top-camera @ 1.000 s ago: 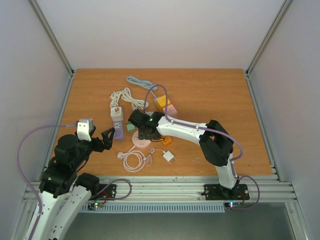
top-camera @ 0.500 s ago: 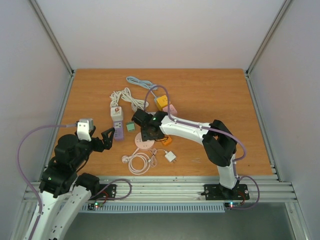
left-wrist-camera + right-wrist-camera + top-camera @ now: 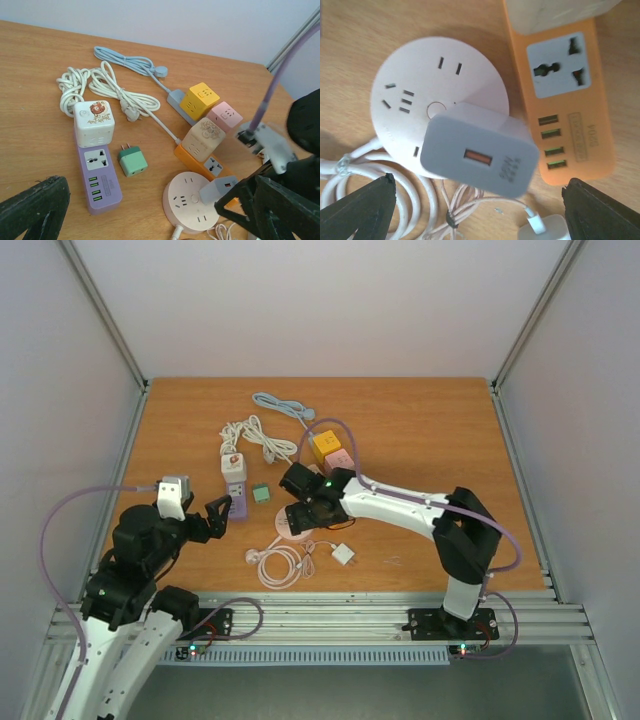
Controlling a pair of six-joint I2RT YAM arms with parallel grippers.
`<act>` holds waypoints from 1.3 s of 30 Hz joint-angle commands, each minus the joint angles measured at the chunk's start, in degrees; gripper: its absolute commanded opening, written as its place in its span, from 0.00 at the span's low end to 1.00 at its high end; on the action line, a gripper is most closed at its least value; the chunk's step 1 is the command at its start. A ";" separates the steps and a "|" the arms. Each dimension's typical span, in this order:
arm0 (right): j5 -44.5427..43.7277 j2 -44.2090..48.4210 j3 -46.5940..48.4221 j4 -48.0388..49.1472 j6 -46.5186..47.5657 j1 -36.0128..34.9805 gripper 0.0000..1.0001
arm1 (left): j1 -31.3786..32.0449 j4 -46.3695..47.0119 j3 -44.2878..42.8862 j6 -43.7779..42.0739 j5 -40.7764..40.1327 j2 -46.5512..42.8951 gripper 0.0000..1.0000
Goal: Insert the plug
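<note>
The plug (image 3: pixel 480 155) is a grey-and-white USB charger block with an orange port. It stands on the face of the round pink socket (image 3: pixel 415 85), with its prongs hidden underneath. My right gripper (image 3: pixel 480 210) is open, its black fingers (image 3: pixel 360 207) wide apart on either side of the plug and not touching it. From above, the right gripper (image 3: pixel 303 506) hovers over the round socket (image 3: pixel 285 528). In the left wrist view the plug (image 3: pixel 218 190) leans on the socket (image 3: pixel 190 202). My left gripper (image 3: pixel 216 515) is open and holds nothing, left of the purple strip.
A purple power strip (image 3: pixel 235 502) with a white cube adapter (image 3: pixel 232 466) lies at the left, a green adapter (image 3: pixel 261 494) beside it. An orange strip (image 3: pixel 560 110) with a cream cube is close behind the socket. A coiled cable (image 3: pixel 278 564) and white charger (image 3: pixel 343 554) lie in front.
My right gripper has opened and let go of the plug, which now stands on the round socket. The right arm shifted right and nearer. The left arm has not moved.
</note>
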State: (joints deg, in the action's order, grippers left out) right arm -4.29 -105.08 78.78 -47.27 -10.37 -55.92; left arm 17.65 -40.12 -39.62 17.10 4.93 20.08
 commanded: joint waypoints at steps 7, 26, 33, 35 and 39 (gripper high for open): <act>-8.43 13.31 -9.59 -1.90 2.60 0.12 0.89 | 0.00 0.88 -0.34 -1.36 2.03 0.41 0.99; 5.08 9.39 -22.44 4.91 12.08 0.04 0.68 | 0.01 -3.97 -5.82 3.64 0.84 7.26 0.99; 5.95 7.90 -23.15 4.26 12.35 0.02 0.63 | 0.00 -2.54 -4.84 3.00 3.69 6.39 0.99; 5.85 7.91 -23.15 3.91 12.06 0.03 0.63 | -0.02 -2.20 -4.62 3.19 3.71 6.37 0.99; 4.82 8.17 -22.73 2.21 11.69 -0.76 0.63 | 0.01 -2.15 -4.46 3.42 3.89 6.73 0.99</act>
State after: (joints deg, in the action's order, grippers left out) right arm 1.06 -96.86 55.72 -43.05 1.13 -55.94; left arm 17.65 -44.36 -43.86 20.05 7.75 26.96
